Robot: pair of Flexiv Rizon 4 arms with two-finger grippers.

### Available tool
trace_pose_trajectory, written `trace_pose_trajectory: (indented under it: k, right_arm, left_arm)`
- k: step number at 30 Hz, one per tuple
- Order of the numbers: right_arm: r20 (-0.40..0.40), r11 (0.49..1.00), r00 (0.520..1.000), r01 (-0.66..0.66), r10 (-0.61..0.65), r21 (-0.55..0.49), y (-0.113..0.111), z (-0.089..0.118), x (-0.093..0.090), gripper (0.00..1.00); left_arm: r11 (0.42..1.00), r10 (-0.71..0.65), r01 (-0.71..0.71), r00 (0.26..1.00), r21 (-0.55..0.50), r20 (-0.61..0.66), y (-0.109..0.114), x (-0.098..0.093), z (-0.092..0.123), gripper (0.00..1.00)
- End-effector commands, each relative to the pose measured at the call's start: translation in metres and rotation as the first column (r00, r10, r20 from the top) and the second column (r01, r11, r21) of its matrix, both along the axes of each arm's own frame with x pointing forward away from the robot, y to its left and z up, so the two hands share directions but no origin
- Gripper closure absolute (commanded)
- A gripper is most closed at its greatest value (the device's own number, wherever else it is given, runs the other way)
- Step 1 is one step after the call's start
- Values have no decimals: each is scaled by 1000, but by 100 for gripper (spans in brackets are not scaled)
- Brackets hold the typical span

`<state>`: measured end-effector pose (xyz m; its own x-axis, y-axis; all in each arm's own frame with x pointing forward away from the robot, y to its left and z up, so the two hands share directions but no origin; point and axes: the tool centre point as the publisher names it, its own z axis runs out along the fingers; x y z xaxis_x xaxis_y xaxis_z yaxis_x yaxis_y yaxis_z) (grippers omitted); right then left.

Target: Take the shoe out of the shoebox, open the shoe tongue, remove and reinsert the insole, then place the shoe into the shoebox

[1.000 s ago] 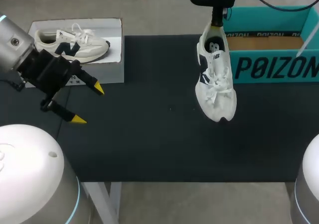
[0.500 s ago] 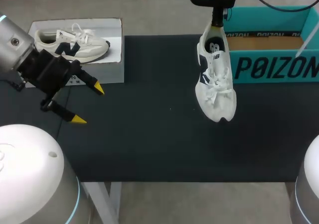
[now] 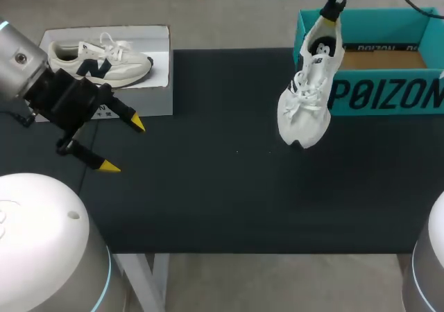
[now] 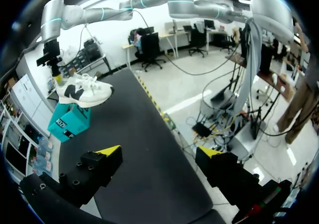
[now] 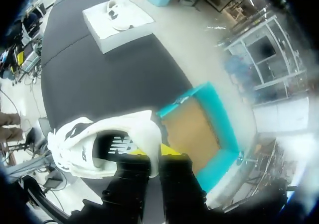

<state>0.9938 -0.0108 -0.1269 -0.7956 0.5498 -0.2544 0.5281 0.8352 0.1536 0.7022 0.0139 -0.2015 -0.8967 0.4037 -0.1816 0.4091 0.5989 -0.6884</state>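
Fingers of your right gripper [image 5: 152, 152] are clamping the heel collar of the white shoe [image 3: 307, 100], which is hanging toe-down just beside the teal shoebox [image 3: 374, 93]. Your left gripper [image 3: 123, 144] is hovering, fingers spread apart.

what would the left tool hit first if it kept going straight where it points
Probably just the black mat: the left tool aims across a bare stretch. The hanging shoe and shoebox lie off that line, though depth is unclear.

Two shoes [image 3: 305, 107], one shoebox [image 3: 388, 93], one white box [image 3: 149, 93], and two tools: left tool [image 3: 123, 144], right tool [image 5: 153, 152].
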Motion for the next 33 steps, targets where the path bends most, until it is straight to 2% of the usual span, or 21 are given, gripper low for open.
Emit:
trace_pose_trajectory:
  k: [1,7,8,33]
  right_arm:
    - [47,979,981,182,-187,92,-34,9,-20,100]
    - [20,925,930,362,-366,115,-87,8,-35,100]
    - [17,916,919,392,-395,91,-93,8,-39,100]
    - [17,916,919,392,-395,91,-93,8,-39,100]
  left_arm:
    - [1000,-1,1,1000,3,0,0,0,0,0]
    - [1000,-1,1,1000,3,0,0,0,0,0]
    - [1000,-1,1,1000,3,0,0,0,0,0]
    - [1000,-1,1,1000,3,0,0,0,0,0]
